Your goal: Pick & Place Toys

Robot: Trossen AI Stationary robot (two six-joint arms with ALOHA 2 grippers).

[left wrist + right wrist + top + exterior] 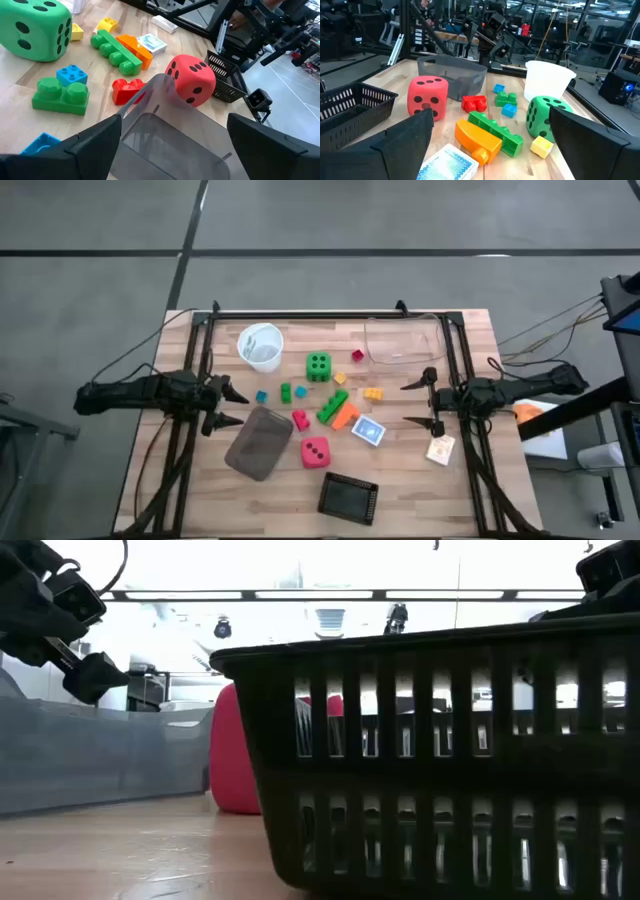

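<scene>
The left gripper hangs over the left side of the tabletop with its fingers wide open and nothing in them. Just in front of it lies the grey tray. A little past its fingertips sit a small blue brick and a green brick. Farther on are the green dice cube, a red brick, the red dice cube, a long green brick and an orange brick touching it. A white cup stands near the far edge. A yellow brick and a blue-patterned card box lie near the right gripper. That gripper is open too and holds nothing. A black basket sits by the near edge.
</scene>
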